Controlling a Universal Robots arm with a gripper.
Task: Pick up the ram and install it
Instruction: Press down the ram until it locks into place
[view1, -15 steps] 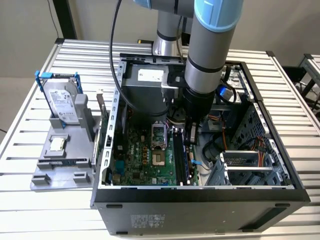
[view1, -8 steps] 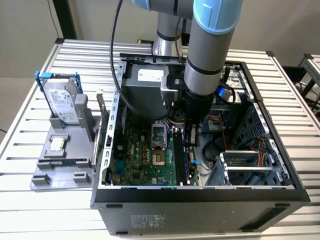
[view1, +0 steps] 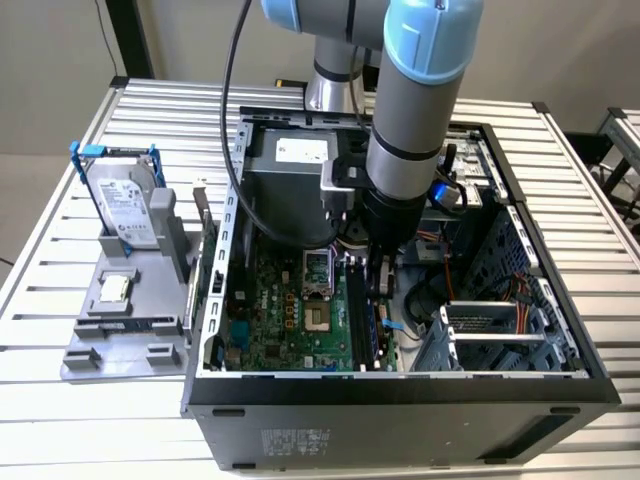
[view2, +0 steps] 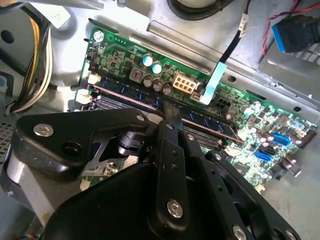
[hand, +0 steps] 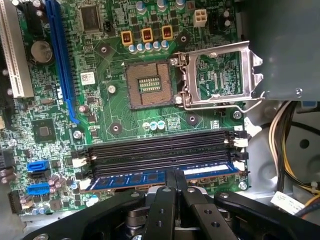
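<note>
Exterior view: the arm is lowered into the open computer case (view1: 560, 330) on the bench (view1: 60, 420); the gripper (view1: 381, 285) is seen just over the memory slots, at three o'clock from the empty processor socket (view1: 316, 318).

Second wrist view: the fingers (view2: 172, 120) are seen drawn together above the ram (view2: 200, 120), a blue strip lying along the outermost slot.

First wrist view: the ram (hand: 145, 177) is seen in the slot nearest the gripper (hand: 174, 176), whose closed fingertips touch its top edge; the white latches (hand: 80, 161) are seen at the slot ends. Judged risk: uneven pressing could leave one end unseated or strain the motherboard (hand: 120, 65).
</note>
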